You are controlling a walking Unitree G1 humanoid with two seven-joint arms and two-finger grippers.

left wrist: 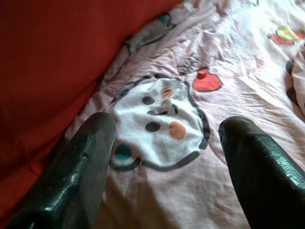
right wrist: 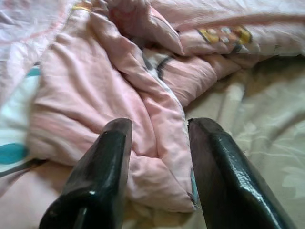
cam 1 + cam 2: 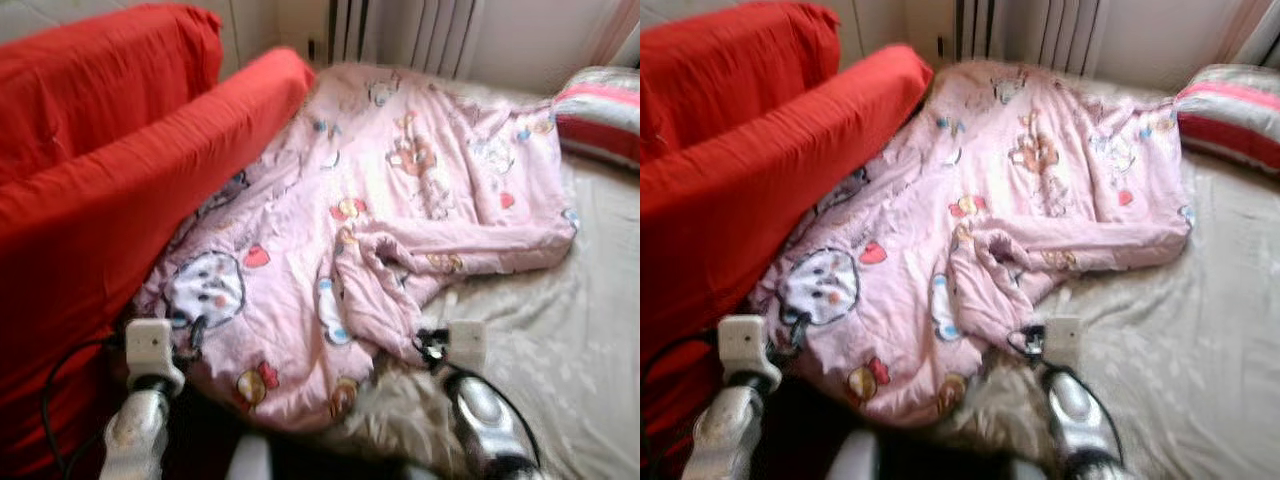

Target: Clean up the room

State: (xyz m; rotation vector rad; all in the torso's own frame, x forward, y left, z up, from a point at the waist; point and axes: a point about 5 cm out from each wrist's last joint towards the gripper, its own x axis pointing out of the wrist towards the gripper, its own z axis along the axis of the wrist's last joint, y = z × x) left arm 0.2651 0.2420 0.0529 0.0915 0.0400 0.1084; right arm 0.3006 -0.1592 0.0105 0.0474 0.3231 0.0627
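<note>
A crumpled pink quilt (image 3: 400,200) with cartoon prints lies spread over a bed with a beige sheet (image 3: 570,330). My left gripper (image 3: 190,335) hovers at the quilt's near left corner, by the red cushion. In the left wrist view it (image 1: 164,157) is open over a white cartoon patch (image 1: 157,124), with nothing between the fingers. My right gripper (image 3: 428,345) sits at the quilt's near edge. In the right wrist view it (image 2: 159,152) is open, its two fingers straddling a thick fold of the quilt (image 2: 157,119).
Big red cushions (image 3: 120,180) lean along the bed's left side, touching the quilt. A striped pillow (image 3: 600,115) lies at the far right. A pale striped curtain hangs behind the bed. Bare sheet stretches to the right of the quilt.
</note>
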